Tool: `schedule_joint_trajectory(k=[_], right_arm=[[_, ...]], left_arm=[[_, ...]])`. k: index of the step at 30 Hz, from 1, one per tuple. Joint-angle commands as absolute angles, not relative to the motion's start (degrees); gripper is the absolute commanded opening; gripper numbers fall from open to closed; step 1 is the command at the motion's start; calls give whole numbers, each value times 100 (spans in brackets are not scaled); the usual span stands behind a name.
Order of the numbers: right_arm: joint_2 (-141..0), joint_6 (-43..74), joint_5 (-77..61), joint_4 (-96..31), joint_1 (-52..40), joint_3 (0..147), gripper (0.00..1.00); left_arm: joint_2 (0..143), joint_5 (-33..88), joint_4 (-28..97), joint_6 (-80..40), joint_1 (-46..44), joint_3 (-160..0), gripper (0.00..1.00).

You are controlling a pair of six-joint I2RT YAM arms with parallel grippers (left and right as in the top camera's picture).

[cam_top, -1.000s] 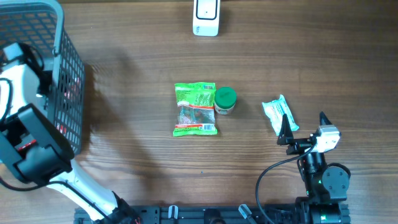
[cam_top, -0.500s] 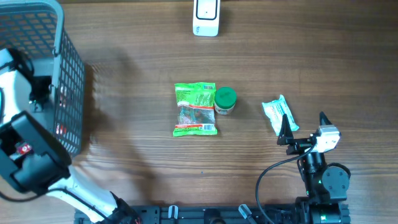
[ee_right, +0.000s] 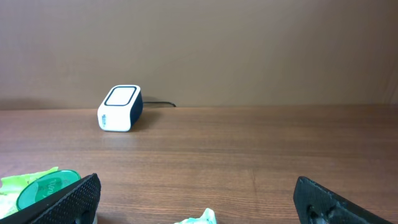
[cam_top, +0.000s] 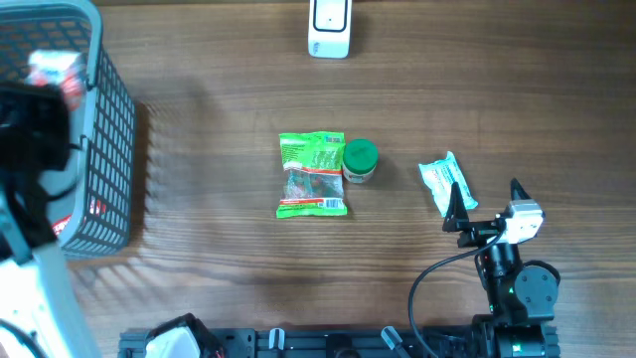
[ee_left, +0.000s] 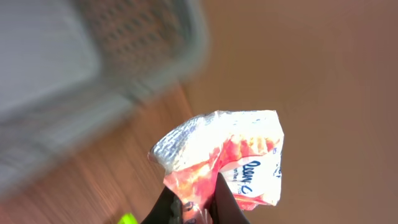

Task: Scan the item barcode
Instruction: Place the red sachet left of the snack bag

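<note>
**Packet in the left grip, scanner well off to the right**

The red-and-white packet (ee_left: 224, 158) is up in the air over the grey basket (cam_top: 99, 60) at the left end of the table. In the left wrist view it stands up out of the fingers, pinched by its lower edge, with its broad printed face to the camera and its wider span running across the jaws. I can't make out a barcode on that face.

The left gripper (ee_left: 198, 202) is clamped tight on that bottom edge and touches nothing else.

The scanner (cam_top: 329, 28) sits at the far edge of the table, well apart from the packet and off to its right. As I judge it, the coming move is a long carry rightward, and the packet may need turning so the code faces the scanner window.

A green bag (cam_top: 312, 174) and a green-lidded jar (cam_top: 360, 160), just beside each other, lie mid-table, nearer the robot than a straight carry would pass.

The right gripper (cam_top: 485, 199) has its jaws spread wide and holds nothing. It rests low near a white-and-green pouch (cam_top: 447, 184), also well apart from the scanner.
</note>
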State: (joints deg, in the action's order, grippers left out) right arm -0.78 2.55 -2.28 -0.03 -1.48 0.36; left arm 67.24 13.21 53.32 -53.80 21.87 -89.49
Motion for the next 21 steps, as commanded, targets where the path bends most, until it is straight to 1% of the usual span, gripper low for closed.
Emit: schedule_joint_trajectory(k=[1,2,3,5,6,7,8,12,18,21], right_arm=[[-43,303,-150,14,-169,30,100],[-43,303,-150,14,-169,30,100],[-43,303,-150,16,-169,32,100],[-43,303,-150,16,-172,30,100],[-43,305,-150,14,-169,30,100],[-43,305,-150,14,-169,32,100],[-43,303,-150,14,-169,30,100],[-43,305,-150,14,-169,30,100],[-43,305,-150,16,-169,30,100],[-43,305,-150,14,-169,30,100]], left_arm=[[6755,1378,5312,-3955,757,-8960,8],[6869,1074,5443,-3422,325,-8958,9],[6956,810,5557,-3173,93,-8958,9],[7376,-134,6080,-2910,-493,-8910,10],[7640,-290,6302,-2910,-672,-8818,10],[7832,-287,6388,-2910,-762,-8720,9],[8082,-287,6425,-2910,-851,-8541,5],[8995,-209,5911,-2910,-926,-7629,4],[9859,436,4709,-2912,-928,-6416,11],[9810,615,4703,-2899,-928,-6377,18]])
